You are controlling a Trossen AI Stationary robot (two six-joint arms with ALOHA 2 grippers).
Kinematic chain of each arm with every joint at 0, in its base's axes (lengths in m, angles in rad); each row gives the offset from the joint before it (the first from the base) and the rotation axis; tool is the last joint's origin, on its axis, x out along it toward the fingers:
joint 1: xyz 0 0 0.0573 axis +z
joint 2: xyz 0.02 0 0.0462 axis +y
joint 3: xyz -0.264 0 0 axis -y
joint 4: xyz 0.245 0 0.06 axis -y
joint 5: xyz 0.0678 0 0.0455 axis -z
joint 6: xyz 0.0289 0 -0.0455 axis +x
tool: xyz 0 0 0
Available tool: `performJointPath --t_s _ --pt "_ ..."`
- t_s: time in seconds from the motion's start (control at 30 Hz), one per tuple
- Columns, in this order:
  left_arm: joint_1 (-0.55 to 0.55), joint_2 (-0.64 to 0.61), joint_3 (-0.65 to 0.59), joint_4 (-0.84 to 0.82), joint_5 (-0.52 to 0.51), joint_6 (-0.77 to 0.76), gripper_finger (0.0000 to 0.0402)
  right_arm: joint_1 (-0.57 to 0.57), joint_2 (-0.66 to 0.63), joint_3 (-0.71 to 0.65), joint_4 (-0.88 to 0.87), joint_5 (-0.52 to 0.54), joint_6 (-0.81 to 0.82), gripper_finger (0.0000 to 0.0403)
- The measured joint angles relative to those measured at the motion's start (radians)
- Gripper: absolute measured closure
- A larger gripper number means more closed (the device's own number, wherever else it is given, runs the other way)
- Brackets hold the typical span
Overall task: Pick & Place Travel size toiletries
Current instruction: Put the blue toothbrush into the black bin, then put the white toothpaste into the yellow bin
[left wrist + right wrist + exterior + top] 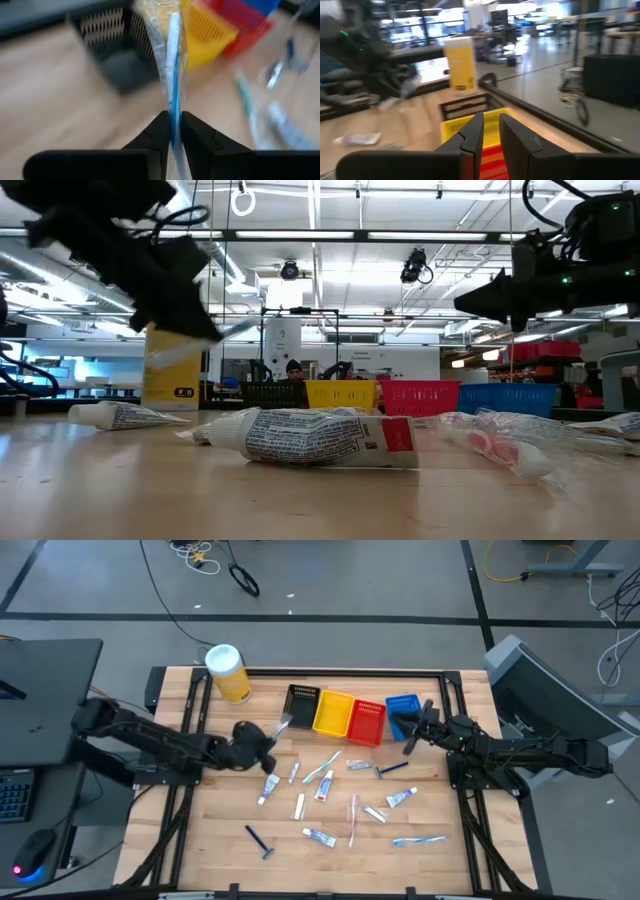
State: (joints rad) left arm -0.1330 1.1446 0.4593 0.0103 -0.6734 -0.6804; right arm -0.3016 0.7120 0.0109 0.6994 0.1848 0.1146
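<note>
The left hand (268, 745) grips a wrapped toothbrush (283, 724) in the air, its long axis pointing toward the black basket (302, 701) near the worktop's (215, 830) far edge; other toiletries (320, 785) lie mid-worktop. The right hand (412, 740) hovers, fingers narrowly apart and holding nothing, beside the blue basket (401, 705).

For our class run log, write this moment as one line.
left gripper: shut on wrapped toothbrush, near black basket | right gripper: over blue basket

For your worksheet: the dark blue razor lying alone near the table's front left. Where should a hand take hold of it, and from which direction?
Probably the slim handle of the razor, from straight above, fingers across its width. It lies flat and diagonal, apart from the other toiletries, with its wider head at the front end.
</note>
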Motion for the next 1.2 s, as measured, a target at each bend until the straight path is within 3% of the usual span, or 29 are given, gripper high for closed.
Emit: performJointPath --t_s 0.17,0.3,0.4,0.67,0.87,1.2 --pt "0.159 0.012 0.084 0.121 0.097 0.174 0.0365 0.0 0.0 0.0 0.001 0.025 -0.037 0.0331" --pt "0.278 0.079 0.137 0.225 0.247 0.34 0.0359 0.0 0.0 0.0 0.014 0.104 -0.052 0.0331" --pt "0.348 0.176 0.193 0.245 0.327 0.371 0.0351 0.0 0.0 0.0 0.028 0.163 -0.072 0.0331" --pt "0.483 0.485 0.35 0.24 0.449 0.376 0.0357 0.0 0.001 0.0 0.045 0.155 -0.157 0.0331" --pt "0.53 0.591 0.395 0.217 0.449 0.298 0.0338 0.0 0.014 0.0 0.036 0.142 -0.157 0.0331" --pt "0.547 0.592 0.396 0.208 0.402 0.348 0.0301 0.0 0.05 0.0 -0.02 0.127 -0.122 0.0331"
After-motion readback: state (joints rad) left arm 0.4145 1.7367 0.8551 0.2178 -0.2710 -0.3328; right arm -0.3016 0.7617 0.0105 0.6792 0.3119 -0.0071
